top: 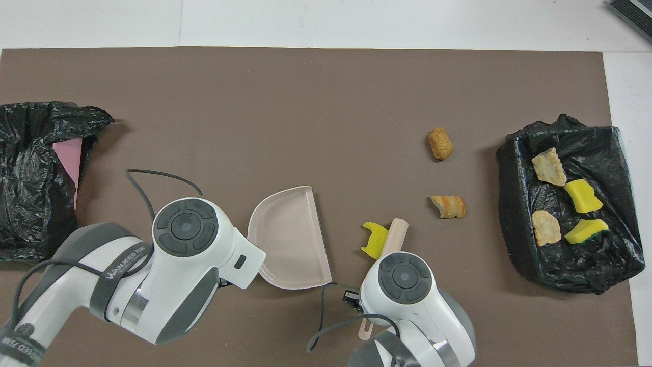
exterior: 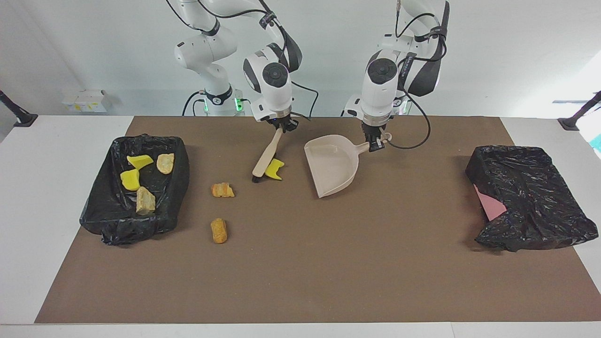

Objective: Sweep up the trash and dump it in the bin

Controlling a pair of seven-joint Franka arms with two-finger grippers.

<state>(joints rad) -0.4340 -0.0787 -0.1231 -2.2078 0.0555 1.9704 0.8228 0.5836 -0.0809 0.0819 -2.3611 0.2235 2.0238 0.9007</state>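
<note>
My right gripper [exterior: 283, 126] is shut on the top of a beige brush [exterior: 267, 152], which slants down to the brown mat. Its dark bristles touch a yellow sponge scrap [exterior: 275, 169] of the trash. My left gripper [exterior: 375, 143] is shut on the handle of the beige dustpan [exterior: 331, 164], whose open edge faces the sponge a short way off. Overhead, the sponge [top: 374, 240] lies between brush [top: 395, 235] and dustpan [top: 290, 239]. Two orange lumps [exterior: 222, 190] [exterior: 219, 230] lie on the mat toward the right arm's end. Both grippers are hidden under the wrists overhead.
A black-lined bin [exterior: 179, 188] at the right arm's end holds several scraps [exterior: 130, 179]. Another black-bagged bin [exterior: 530, 178] with a pink patch showing sits at the left arm's end. Brown mat [exterior: 300, 272] covers the table.
</note>
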